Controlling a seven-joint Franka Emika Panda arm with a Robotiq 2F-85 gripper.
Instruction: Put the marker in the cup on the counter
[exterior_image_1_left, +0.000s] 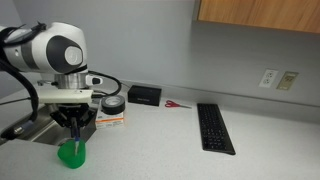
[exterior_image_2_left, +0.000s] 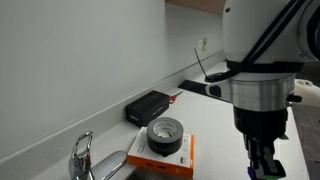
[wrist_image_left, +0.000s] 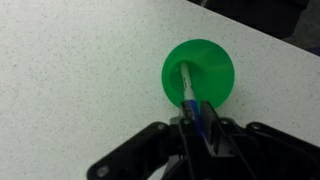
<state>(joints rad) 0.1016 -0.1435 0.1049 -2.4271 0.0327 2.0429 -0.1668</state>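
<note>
The green cup (wrist_image_left: 198, 72) stands on the pale counter (wrist_image_left: 70, 70), seen from straight above in the wrist view. My gripper (wrist_image_left: 197, 126) is shut on the blue marker (wrist_image_left: 190, 95), which points down with its whitish end inside the cup's mouth. In an exterior view the gripper (exterior_image_1_left: 75, 130) hangs just above the cup (exterior_image_1_left: 72, 155) near the counter's front edge. In an exterior view the gripper (exterior_image_2_left: 262, 165) hides little of the cup.
A dark tape roll (exterior_image_1_left: 112, 101) (exterior_image_2_left: 165, 132) lies on an orange-and-white box (exterior_image_2_left: 165, 154) just behind the cup. A black box (exterior_image_1_left: 144, 94), red scissors (exterior_image_1_left: 177, 104) and a black keyboard (exterior_image_1_left: 215, 127) lie further along. The sink (exterior_image_1_left: 20, 130) and its faucet (exterior_image_2_left: 82, 158) are beside the cup.
</note>
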